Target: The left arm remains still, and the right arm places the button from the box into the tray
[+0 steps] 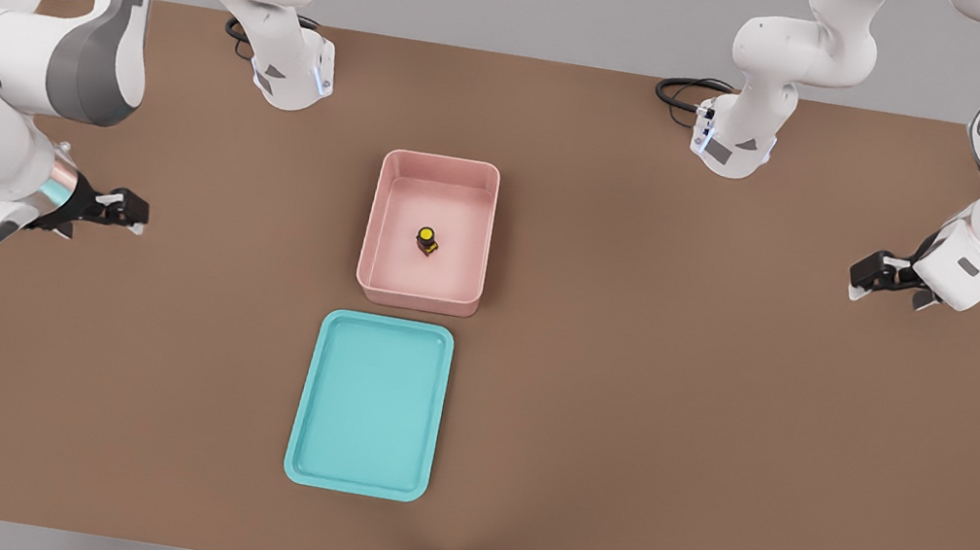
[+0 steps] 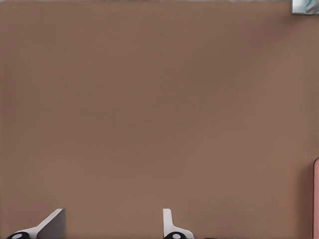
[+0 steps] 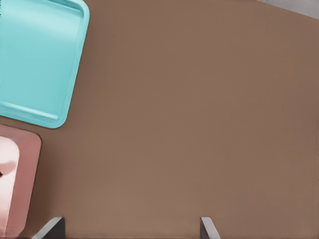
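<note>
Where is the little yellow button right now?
In the front view the button sits inside the pink box, near its middle, just beyond the teal tray; the right arm's open hand hovers far off at the left.

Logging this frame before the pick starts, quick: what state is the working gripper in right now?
Right arm's gripper: open, holding nothing, over bare table at the front view's left, away from the box and the button.
</note>
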